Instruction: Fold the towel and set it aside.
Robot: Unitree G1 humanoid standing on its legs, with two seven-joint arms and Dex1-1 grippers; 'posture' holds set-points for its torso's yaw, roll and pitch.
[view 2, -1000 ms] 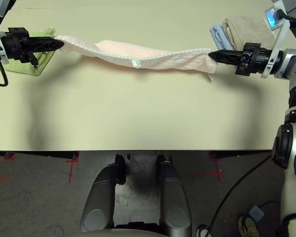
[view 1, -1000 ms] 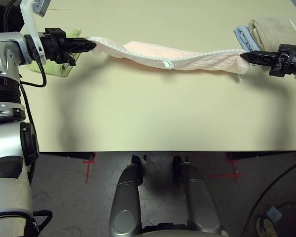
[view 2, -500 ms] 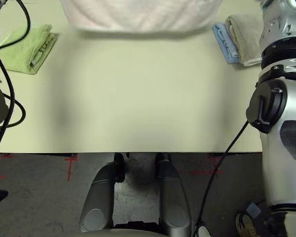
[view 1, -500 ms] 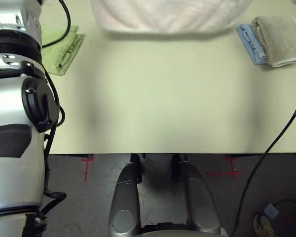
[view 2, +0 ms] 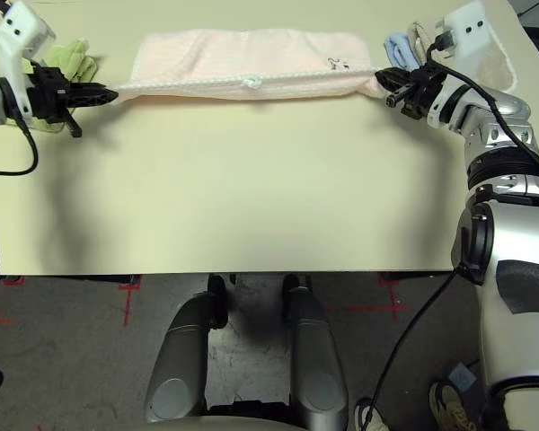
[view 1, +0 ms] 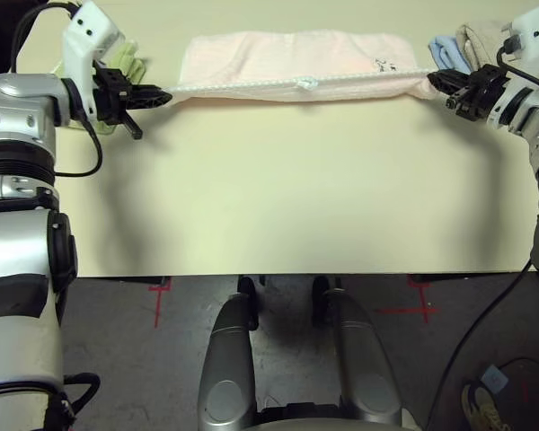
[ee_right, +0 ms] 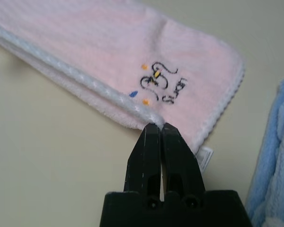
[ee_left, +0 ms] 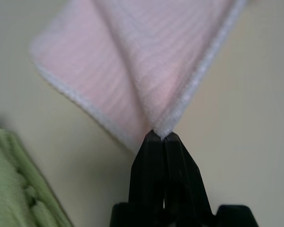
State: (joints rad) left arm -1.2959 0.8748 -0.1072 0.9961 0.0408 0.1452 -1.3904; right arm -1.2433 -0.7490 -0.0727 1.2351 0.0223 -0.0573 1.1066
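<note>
You have even, fairly bright overhead light on the table (view 1: 278, 180), with soft, diffuse shadows under each forearm at the left and right of the head frames and no glare. In the left wrist picture the towel (ee_left: 132, 71) and the green cloth (ee_left: 19, 189) at lower left are blurred. In the right wrist picture the embroidery is reasonably sharp.

Pale pink towel (view 1: 292, 65), white edging

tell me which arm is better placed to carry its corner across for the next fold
Probably either: left gripper and right gripper are each shut on a corner of the towel, whose near edge is still held up off the table. I'd lean right; its corner sits beside the blue towel, so moving it clears that.
</note>
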